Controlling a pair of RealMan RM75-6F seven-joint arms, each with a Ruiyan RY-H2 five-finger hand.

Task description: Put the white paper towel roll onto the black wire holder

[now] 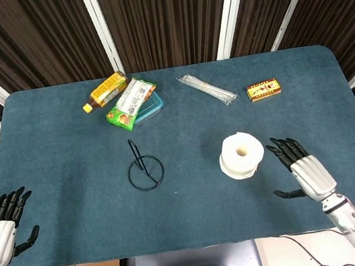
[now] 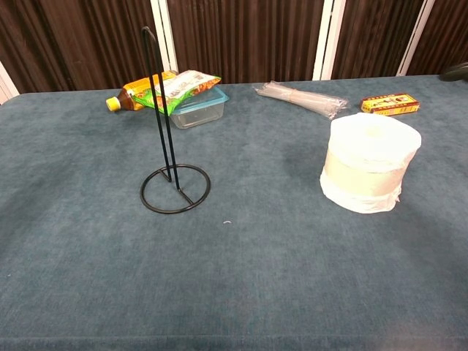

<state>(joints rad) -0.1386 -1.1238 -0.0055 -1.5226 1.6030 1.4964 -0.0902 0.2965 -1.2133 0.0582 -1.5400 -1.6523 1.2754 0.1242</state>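
The white paper towel roll (image 1: 241, 156) stands on end right of the tabletop's (image 1: 62, 156) centre, well apart from the black wire holder (image 1: 145, 167). The right hand (image 1: 300, 171), fingers spread and empty, hovers just beside it; the left hand (image 1: 2, 224), likewise spread, sits at the near-left corner.

You see a white paper towel roll (image 1: 241, 155) and a black wire holder (image 1: 145, 170) on a dark teal table (image 1: 68, 155). Your hands, left (image 1: 2, 224) and right (image 1: 305, 171), have white backs and black fingers. Behind, an orange-yellow bottle (image 1: 106, 91), a green snack packet (image 1: 131, 102), and a red-and-yellow box (image 1: 264, 89).
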